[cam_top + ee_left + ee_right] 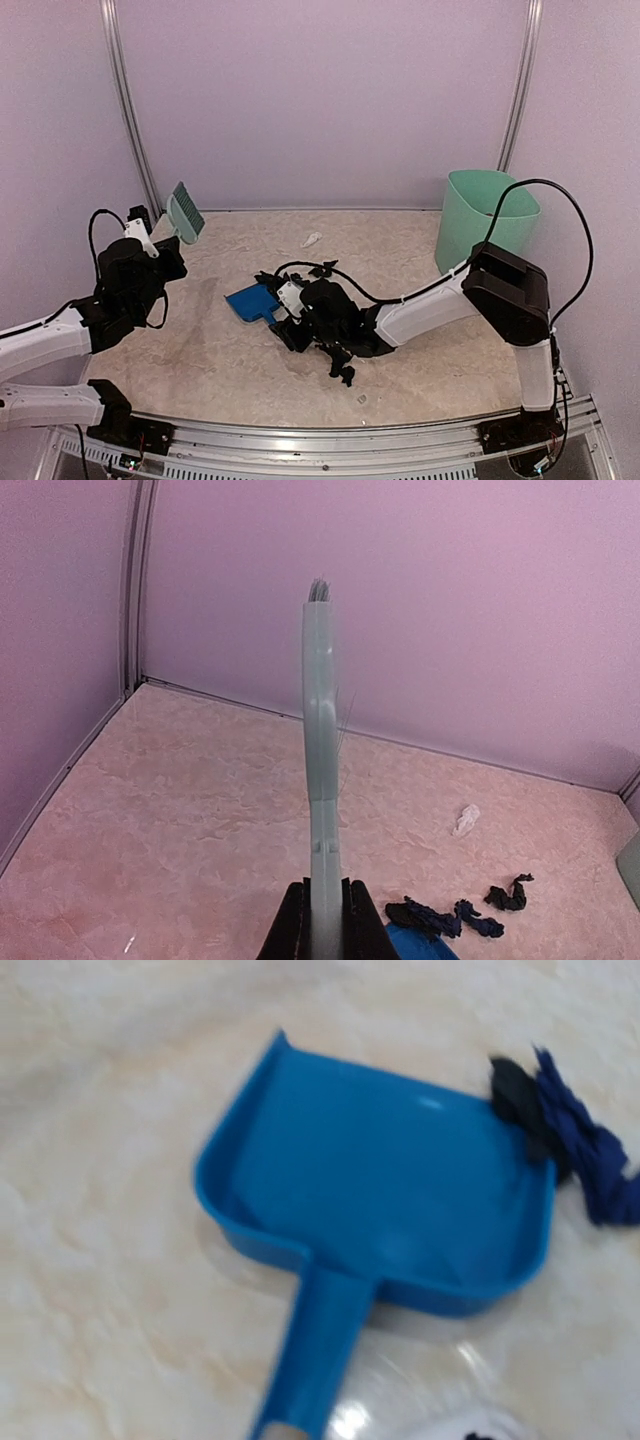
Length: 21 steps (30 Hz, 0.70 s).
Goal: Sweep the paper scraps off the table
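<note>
Left end effector [322, 908]: clamped tight on the handle of the brush [321, 760], which is raised with bristles up, well left of the dustpan [252, 303].
Right end effector [288, 305]: at the dustpan's handle; cannot tell whether it grips or how wide it stands.
Dustpan: flat on the counter [200, 360].
Paper scraps [575, 1135]: dark clump against a corner of the dustpan's mouth; a white one lies farther behind it.
Bin [485, 215]: well right of the dustpan.

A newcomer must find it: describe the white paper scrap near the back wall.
Start at the green bin in the table's far right corner and look left along the back wall. Short of the blue dustpan lies one small crumpled scrap, alone. It is white; the other scraps nearby are black.
</note>
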Each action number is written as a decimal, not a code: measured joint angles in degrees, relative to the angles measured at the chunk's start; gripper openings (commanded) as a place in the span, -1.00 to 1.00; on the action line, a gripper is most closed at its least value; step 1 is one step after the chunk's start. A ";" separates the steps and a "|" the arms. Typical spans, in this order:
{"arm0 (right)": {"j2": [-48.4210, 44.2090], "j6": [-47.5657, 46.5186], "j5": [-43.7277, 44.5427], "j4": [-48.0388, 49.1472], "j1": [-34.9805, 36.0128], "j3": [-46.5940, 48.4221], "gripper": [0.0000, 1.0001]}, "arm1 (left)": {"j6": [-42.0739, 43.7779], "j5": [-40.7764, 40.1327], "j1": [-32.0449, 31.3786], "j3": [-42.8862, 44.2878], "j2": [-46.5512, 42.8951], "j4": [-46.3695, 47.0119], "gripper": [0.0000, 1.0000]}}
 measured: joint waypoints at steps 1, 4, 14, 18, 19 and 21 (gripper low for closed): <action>0.28 -0.13 0.07 1.09 0.28 0.00 0.22 | 0.02 -0.09 0.00 0.00 0.20 0.09 -1.00; 1.07 0.00 0.15 3.52 1.07 0.00 0.23 | 0.04 -0.24 0.00 0.00 0.61 0.28 -1.00; 6.60 1.81 3.69 7.10 1.55 2.89 0.10 | 0.07 -0.22 0.00 0.00 1.40 0.70 -1.00; 8.52 2.16 5.16 7.19 1.55 3.85 0.00 | 0.07 -0.22 0.00 0.00 1.70 0.74 -1.00; 9.01 2.32 5.38 7.28 1.55 4.28 -0.03 | 0.07 -0.22 0.00 0.00 1.79 0.76 -1.00; 9.62 2.58 5.77 7.58 1.55 5.03 -0.06 | 0.07 -0.22 0.02 0.00 1.95 0.79 -1.00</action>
